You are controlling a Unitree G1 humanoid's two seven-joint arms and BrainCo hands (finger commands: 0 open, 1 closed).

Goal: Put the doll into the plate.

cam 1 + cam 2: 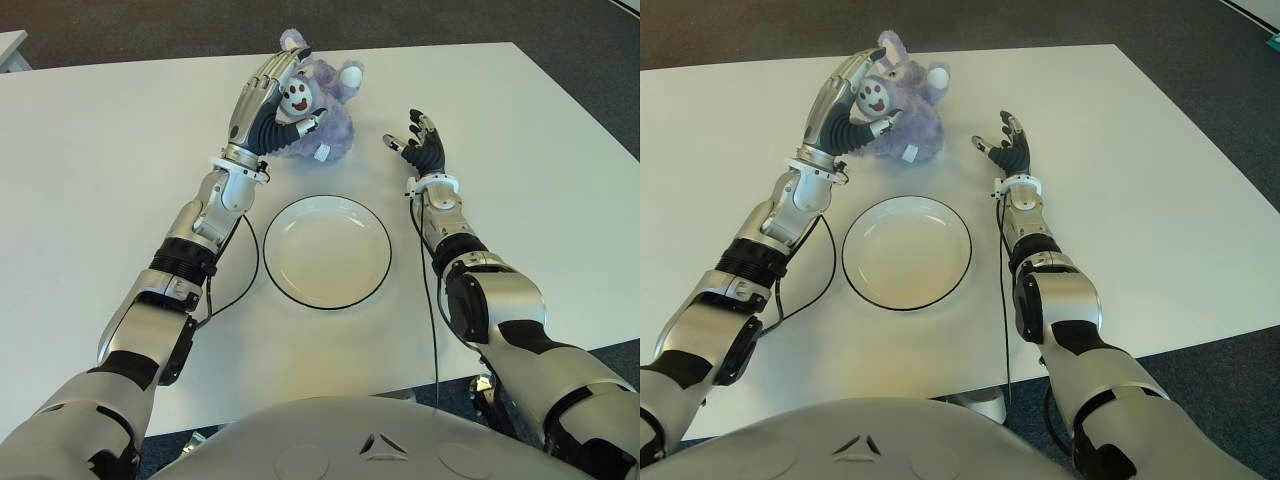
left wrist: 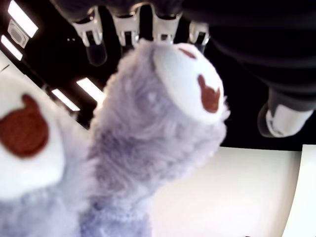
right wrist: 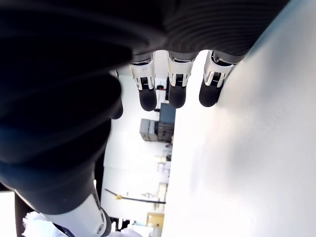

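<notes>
A purple plush doll (image 1: 325, 125) with a white foot pad lies on the white table (image 1: 100, 180), beyond the plate. My left hand (image 1: 255, 105) reaches over the doll's head, its fingers stretched along one side and its thumb (image 1: 313, 121) below the foot pad. In the left wrist view the fur (image 2: 148, 138) fills the space under the fingertips (image 2: 127, 34), while the thumb (image 2: 281, 118) stands a little apart from it. The white plate (image 1: 327, 250) with a dark rim holds nothing. My right hand (image 1: 420, 140) shows to the right of the doll, open and holding nothing.
A thin black cable (image 1: 250, 260) curves along the left forearm next to the plate's left rim. Another cable (image 1: 428, 290) runs down beside the right forearm. Dark floor surrounds the table, and a pale object (image 1: 10, 45) shows at the far left corner.
</notes>
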